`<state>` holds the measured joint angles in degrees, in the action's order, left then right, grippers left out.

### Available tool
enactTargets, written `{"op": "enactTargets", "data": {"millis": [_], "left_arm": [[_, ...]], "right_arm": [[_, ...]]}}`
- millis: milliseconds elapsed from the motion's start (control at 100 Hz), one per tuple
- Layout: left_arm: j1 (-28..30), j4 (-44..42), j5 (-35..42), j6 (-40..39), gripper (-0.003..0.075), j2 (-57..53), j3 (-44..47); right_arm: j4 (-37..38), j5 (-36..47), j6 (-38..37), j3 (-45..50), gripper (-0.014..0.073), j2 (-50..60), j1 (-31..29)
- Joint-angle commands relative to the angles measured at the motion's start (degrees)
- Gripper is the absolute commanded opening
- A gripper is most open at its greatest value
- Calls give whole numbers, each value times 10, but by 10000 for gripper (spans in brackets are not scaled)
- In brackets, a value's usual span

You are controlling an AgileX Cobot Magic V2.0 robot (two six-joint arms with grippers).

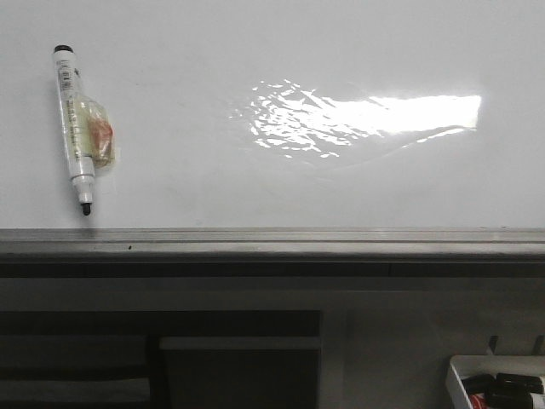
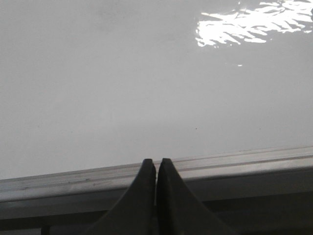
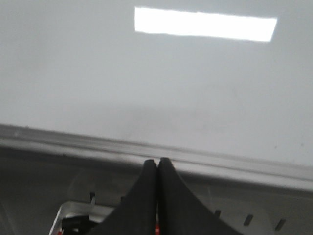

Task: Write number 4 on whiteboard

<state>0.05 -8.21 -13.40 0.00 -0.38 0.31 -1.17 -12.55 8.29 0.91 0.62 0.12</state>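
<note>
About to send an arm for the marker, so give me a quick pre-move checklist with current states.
1. Marker lying free on the whiteboard, at its left side: ok.
2. Marker tip uncapped, pointing toward the near edge strip: ok.
3. Board blank, no number 4 yet: ok.
4. Left gripper open for the grasp: not ok, shut.
5. Right gripper shut, empty: ok.
6. Ink flows: cannot tell.
</note>
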Motion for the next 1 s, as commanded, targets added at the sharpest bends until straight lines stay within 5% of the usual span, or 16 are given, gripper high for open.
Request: {"op": "enactTargets", "data": {"millis": [0,470,800,990], "left_arm": [[2,7,55,0,-20,-16,9],[2,22,168,-3,-21,-16,6],[24,15,83,-3,-21,36,-77],[28,16,112,-3,-20,100,-129]], "right_arm": [[6,77,0,12,-61,10,-4],[6,65,0,12,-61,10,-4],[-68,26,0,-29,-61,-47,-4],[-82,-21,0,-96,-61,-152,-4]]}}
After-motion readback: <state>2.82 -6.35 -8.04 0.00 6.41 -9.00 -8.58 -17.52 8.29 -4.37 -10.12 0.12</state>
